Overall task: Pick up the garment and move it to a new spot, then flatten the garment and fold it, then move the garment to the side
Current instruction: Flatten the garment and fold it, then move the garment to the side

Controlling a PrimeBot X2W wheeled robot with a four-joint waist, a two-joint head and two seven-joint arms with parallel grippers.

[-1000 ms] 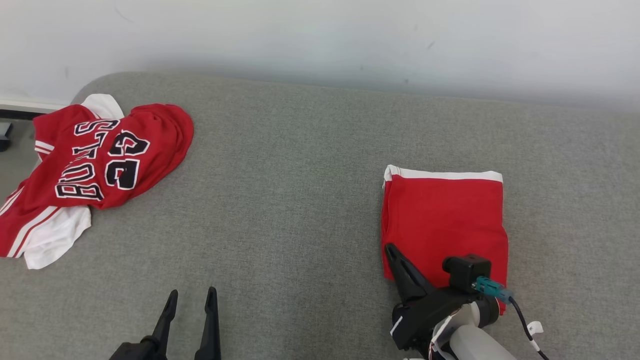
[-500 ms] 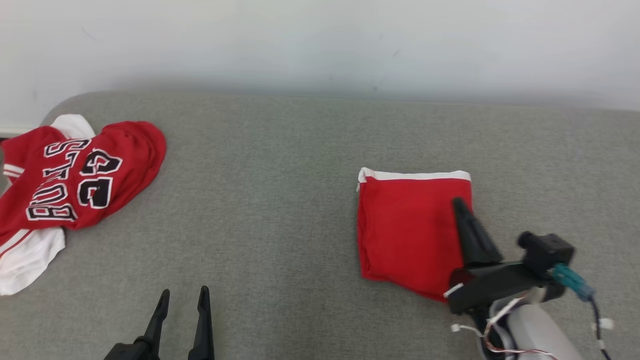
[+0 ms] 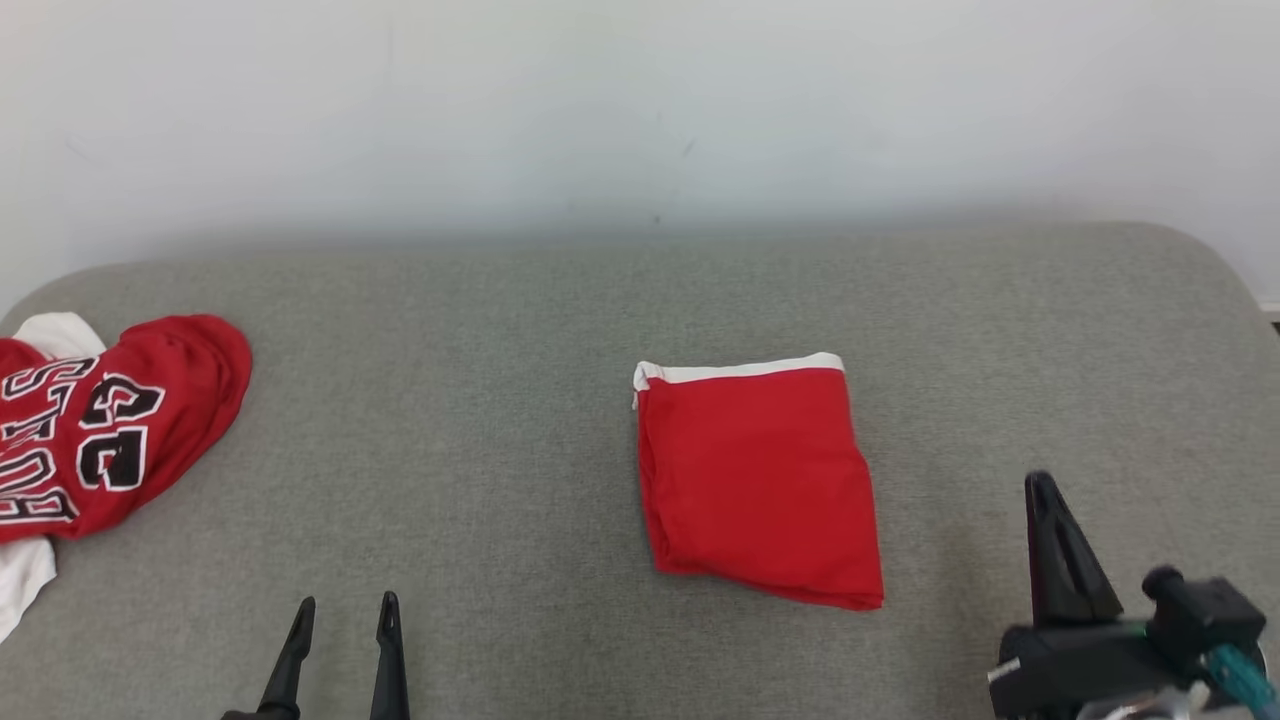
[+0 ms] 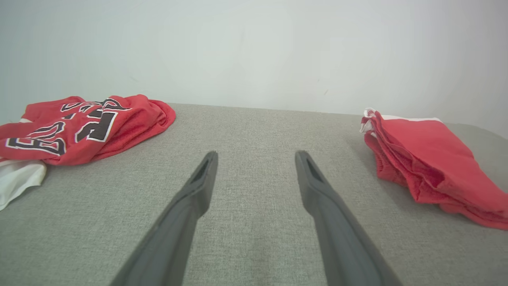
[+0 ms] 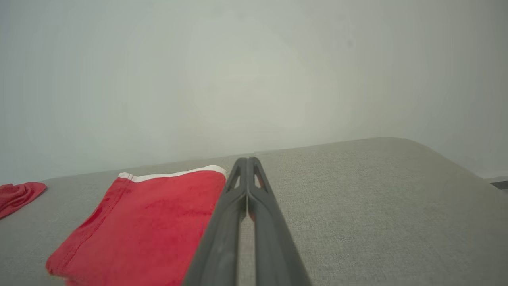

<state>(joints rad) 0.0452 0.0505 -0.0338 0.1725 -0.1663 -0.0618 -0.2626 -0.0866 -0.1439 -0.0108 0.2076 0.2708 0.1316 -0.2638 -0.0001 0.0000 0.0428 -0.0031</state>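
Now R claw (image 3: 1040, 482) is clenched on nothing, just right of the folded red garment (image 3: 755, 480); half a sec ago it lay on it. Garment flat mid-surface (image 3: 500, 400), long axis toward wall (image 3: 640, 100), white band (image 3: 740, 368) at far end. L claw (image 3: 340, 605) spread, empty.

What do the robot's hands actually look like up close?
Each is a pincer of two long, thin, dark fingers tapering to points: the left gripper, the right gripper. The fingertips have small slot-like cut-outs. Behind the right one sits a black boxy module with a teal plug.
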